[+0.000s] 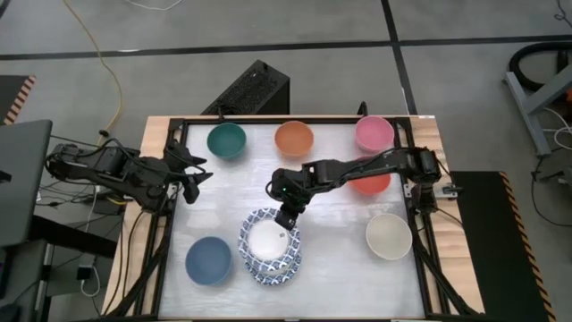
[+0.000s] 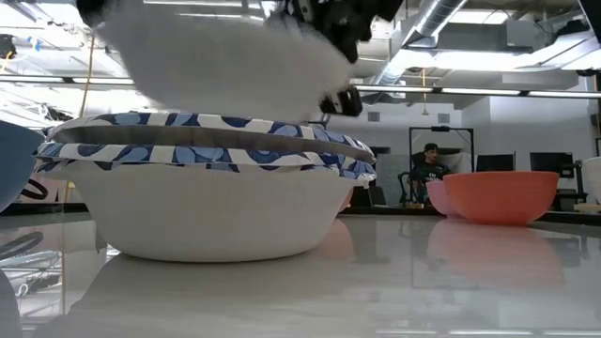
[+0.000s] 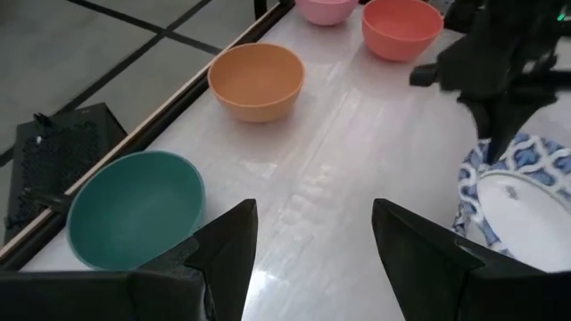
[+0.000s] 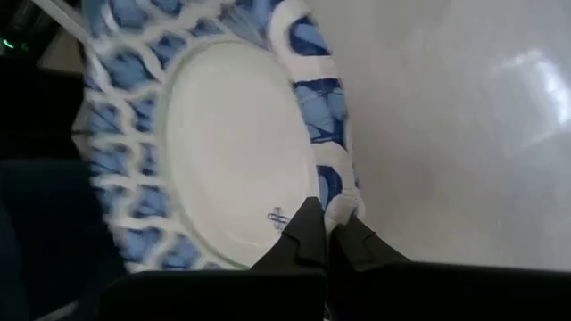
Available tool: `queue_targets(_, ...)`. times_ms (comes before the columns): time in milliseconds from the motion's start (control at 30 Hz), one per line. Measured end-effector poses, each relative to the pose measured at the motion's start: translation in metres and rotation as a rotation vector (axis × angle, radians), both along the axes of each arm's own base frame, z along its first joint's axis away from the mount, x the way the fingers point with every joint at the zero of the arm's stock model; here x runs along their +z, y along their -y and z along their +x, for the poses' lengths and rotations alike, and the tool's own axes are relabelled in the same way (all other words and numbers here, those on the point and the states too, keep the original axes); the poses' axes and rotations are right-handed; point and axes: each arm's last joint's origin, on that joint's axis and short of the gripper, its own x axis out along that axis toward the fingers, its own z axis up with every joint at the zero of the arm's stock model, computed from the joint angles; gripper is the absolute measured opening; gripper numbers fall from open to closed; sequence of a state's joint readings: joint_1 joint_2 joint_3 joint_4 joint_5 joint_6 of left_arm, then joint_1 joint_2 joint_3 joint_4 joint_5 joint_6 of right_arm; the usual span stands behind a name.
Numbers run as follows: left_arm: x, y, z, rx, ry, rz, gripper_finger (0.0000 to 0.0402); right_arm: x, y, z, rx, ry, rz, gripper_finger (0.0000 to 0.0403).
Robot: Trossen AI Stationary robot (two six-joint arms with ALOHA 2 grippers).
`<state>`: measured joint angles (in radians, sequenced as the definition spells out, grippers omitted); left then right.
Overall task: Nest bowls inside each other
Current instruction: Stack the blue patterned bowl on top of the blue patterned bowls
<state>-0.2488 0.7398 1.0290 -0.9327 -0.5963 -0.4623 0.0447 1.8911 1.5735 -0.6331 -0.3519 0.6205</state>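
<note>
High view showed the right pincer [image 1: 284,220] clenched on the rim of a blue-patterned bowl [image 1: 265,238], held just above the patterned stack [image 1: 271,269] at the bench's [image 1: 331,268] near middle, while the left pincer [image 1: 191,174] waited released near the teal bowl [image 1: 226,140].

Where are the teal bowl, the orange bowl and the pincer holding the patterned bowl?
teal bowl [image 1: 226,139], high view, inside of the bowl.
orange bowl [image 1: 293,138], high view, inside of the bowl.
right pincer [image 4: 326,234], right wrist view, fingertips pinching the patterned bowl's rim.
</note>
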Motion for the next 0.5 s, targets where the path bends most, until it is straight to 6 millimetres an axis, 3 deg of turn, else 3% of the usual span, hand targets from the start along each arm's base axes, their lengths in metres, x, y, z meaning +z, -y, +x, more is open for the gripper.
queue_targets(300, 0.000, 0.000, 0.000, -0.001, 0.003, -0.021, 0.0212, -0.033, -0.015, 0.015, 0.076, -0.040, 0.069, 0.0006)
queue_targets(500, 0.000, 0.000, 0.000, -0.002, 0.003, -0.021, 0.0212, -0.034, -0.014, 0.015, 0.068, -0.052, 0.059, 0.0009)
